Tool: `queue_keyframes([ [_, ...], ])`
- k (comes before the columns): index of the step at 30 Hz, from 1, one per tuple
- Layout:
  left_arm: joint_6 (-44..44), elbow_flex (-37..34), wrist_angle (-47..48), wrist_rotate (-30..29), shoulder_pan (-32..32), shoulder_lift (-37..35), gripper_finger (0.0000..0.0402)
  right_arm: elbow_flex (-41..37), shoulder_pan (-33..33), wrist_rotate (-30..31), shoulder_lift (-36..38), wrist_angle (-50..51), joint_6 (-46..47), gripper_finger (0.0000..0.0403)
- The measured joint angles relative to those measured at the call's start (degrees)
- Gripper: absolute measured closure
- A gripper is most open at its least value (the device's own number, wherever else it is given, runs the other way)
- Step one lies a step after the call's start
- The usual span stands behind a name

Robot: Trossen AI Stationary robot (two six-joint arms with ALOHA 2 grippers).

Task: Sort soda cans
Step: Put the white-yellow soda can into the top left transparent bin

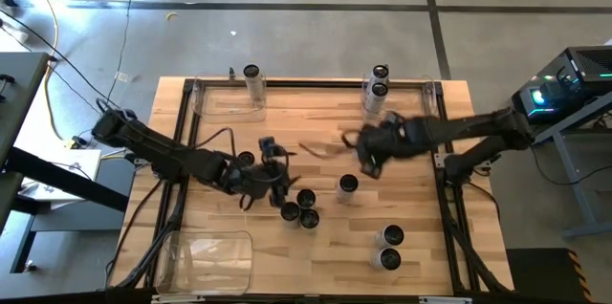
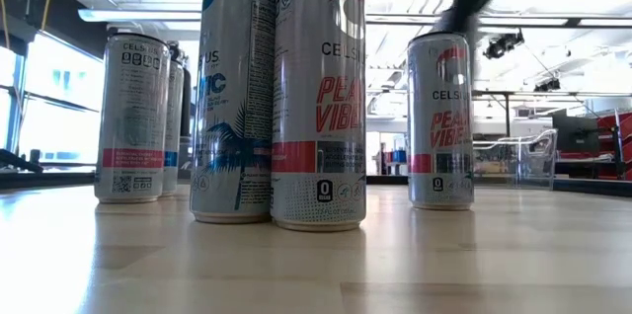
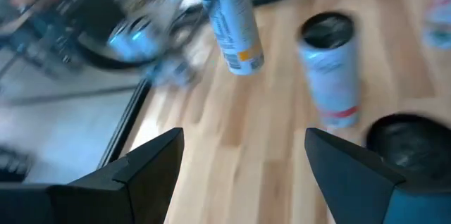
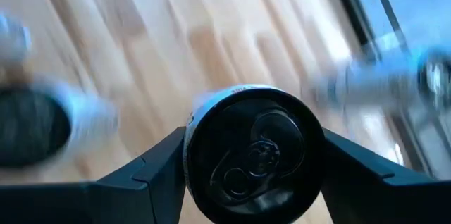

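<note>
Several silver-grey soda cans with dark tops stand upright on the wooden table. A cluster of three (image 1: pixel 303 208) is near the middle and a pair (image 1: pixel 390 248) toward the near right. One can (image 1: pixel 251 75) stands at the far left bin and two (image 1: pixel 380 81) at the far right bin. My left gripper (image 1: pixel 278 168) hovers open just beyond the cluster, with only bare wood between its fingers (image 3: pixel 239 160). My right gripper (image 1: pixel 363 165) is at a single can (image 1: pixel 348 185), whose dark top (image 4: pixel 254 155) fills the gap between its fingers. My right gripper has the single can pinched between its two fingers, one (image 4: pixel 165 157) on each opposite side of the can's upper wall (image 4: pixel 194 122) just under the rim. The fingers come from above, pointing down. The can is upright, and its base (image 2: pixel 440 203) is clear of the table.
Clear plastic bins sit at the far left (image 1: pixel 225 101), the far right (image 1: pixel 413 98) and the near left corner (image 1: pixel 206 258). A black frame (image 1: pixel 449 199) runs along the table's sides. Bare wood lies between the cluster and the near right pair. Cables trail beside the left arm.
</note>
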State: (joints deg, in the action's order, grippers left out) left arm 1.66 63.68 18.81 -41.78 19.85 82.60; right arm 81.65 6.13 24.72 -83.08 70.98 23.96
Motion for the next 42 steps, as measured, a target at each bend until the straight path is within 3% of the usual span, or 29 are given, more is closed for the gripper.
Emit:
queue_keyframes([
  [5,-8.4,0.0,9.9,-3.7,-2.1,-4.2,0.0110,0.0,-9.6,-12.0,-4.1,-18.1,-15.9,0.0162],
  [10,-16.4,-0.2,18.4,-4.1,-3.9,-6.1,0.0110,0.2,-13.5,-18.5,-11.1,-26.1,-24.1,0.0162],
  [19,-22.4,-3.1,18.9,-3.8,-5.7,-6.6,0.0110,7.1,-14.4,-19.3,-21.1,-23.8,-30.4,0.0162],
  [27,-22.6,-3.1,18.4,-3.8,-5.6,-6.5,0.0110,8.4,-14.4,-20.5,-22.7,-23.7,-30.9,0.0162],
  [34,-22.6,-3.0,18.1,-3.8,-5.6,-6.5,0.0110,8.4,-14.3,-20.5,-22.7,-26.7,-30.2,0.0062],
  [42,-21.4,-3.0,15.8,-2.4,-5.6,-5.5,0.0110,8.3,-13.2,-20.2,-19.3,-28.8,-30.3,0.0046],
])
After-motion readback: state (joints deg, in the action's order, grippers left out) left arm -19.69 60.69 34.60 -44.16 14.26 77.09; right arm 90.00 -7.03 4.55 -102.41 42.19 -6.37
